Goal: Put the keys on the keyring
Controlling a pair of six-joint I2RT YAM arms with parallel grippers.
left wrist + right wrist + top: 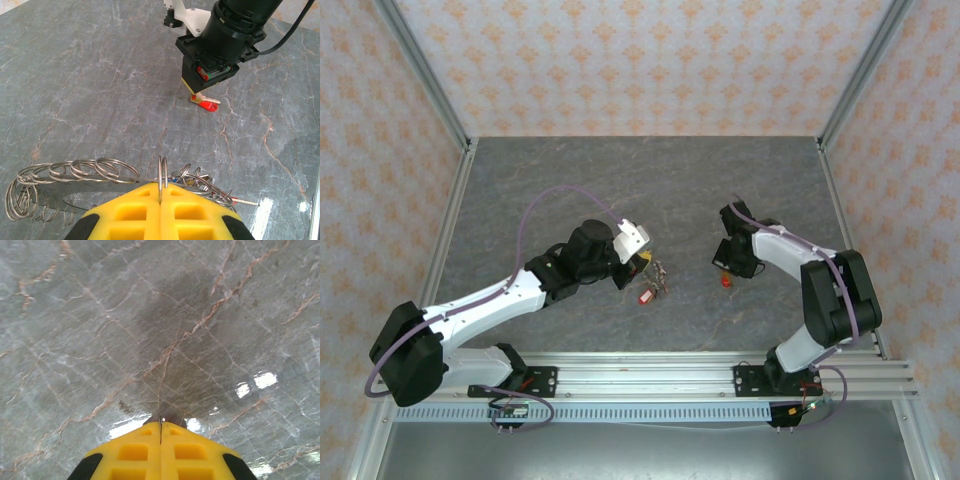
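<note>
The keyring [70,172] is a flat ring strung with several small wire loops, hanging above the table from my left gripper [161,192]. That gripper is shut on one upright split loop [162,170] of it. In the top view the bundle [661,270] hangs above mid-table from the left gripper [640,262], with a red-tagged key [646,296] at its near edge. My right gripper [160,426] points down at the table, shut, with a thin metal edge pinched between its yellow pads. Under its tips lies another red-tagged key [206,104], also seen from above [725,281].
The grey marble table [570,180] is bounded by aluminium posts and patterned walls. The right arm's black wrist [230,30] hangs close in front of the left gripper. The base rail [650,378] runs along the near edge.
</note>
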